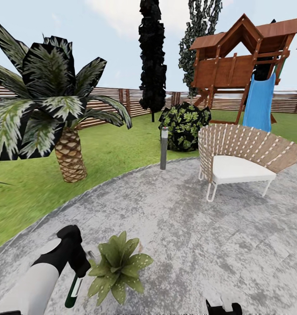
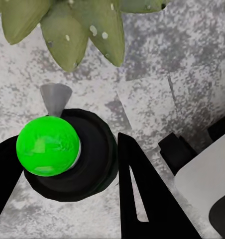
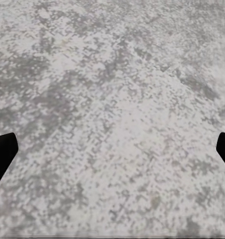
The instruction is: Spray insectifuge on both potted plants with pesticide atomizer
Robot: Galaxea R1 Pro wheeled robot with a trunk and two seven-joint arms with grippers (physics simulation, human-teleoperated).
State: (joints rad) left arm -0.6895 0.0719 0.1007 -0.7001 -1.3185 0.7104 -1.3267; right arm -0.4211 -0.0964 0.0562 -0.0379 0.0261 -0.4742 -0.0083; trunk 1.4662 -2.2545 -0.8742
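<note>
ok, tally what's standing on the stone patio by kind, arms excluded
Potted plant: 1
Pesticide atomizer, between the left gripper fingers: 1
Chair: 1
Lamp post at the patio's edge: 1
Total: 4

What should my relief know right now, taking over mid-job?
Left gripper: shut on the atomizer, nozzle aimed at the potted plant right beside it on the patio.
Right gripper: open, holding nothing, above bare patio.
Done: atomizer picked up and brought to this plant.
Left: spray this plant fully, then find and spray the second one. No spray is visible, so coverage can't be judged.
</note>
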